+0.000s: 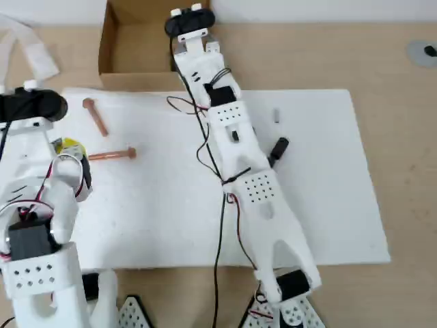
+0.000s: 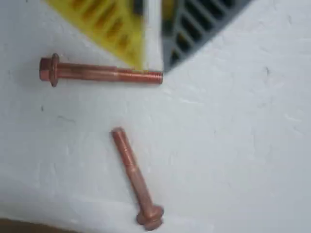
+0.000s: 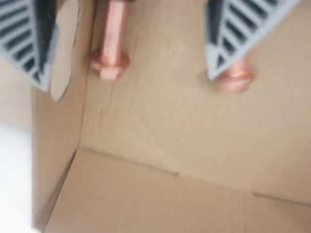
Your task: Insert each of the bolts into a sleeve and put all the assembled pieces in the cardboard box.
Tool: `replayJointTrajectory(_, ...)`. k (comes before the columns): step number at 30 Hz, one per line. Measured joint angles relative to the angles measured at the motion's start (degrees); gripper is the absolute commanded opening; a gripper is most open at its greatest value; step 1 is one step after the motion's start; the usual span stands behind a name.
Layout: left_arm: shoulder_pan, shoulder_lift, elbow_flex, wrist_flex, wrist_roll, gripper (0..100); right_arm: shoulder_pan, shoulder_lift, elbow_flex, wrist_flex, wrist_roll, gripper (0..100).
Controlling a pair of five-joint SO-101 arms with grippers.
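white foam sheet (image 1: pixel 328 205) on wooden table (image 1: pixel 403 137) | cardboard box (image 1: pixel 106 48): perhaps two bolts (image 3: pixel 111 58)

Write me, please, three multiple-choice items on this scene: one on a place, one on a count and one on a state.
1. Where is the right gripper?
A. Over the bare tabletop
B. At the cardboard box
C. Beside the left arm's base

2. How many bolts lie on the white foam sheet?
A. None
B. Two
C. Five

3. How do the right gripper's jaws stand?
A. Open
B. Shut on a bolt
C. Shut on nothing

Answers:
1. B, since the right wrist view looks down onto the box's wall and floor.
2. B, since the high view shows one bolt near the sheet's far left corner and another just below it.
3. A, since its fingers stand wide apart in the right wrist view.
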Motion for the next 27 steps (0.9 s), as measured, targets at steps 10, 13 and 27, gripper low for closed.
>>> replayJointTrajectory(10,-5.36,16.09,-4.40,0.09,6.95,14,0.00,-2.90,-4.84,17.76,-5.71,25.0)
replayJointTrajectory(13,-5.54,27.52,-12.22,0.09,8.53,14,0.00,-7.47,-4.84,24.44,-7.82,25.0)
replayJointTrajectory(27,-5.63,70.86,-43.52,0.00,17.93,14,0.00,-15.38,-4.84,43.08,-8.35,25.0)
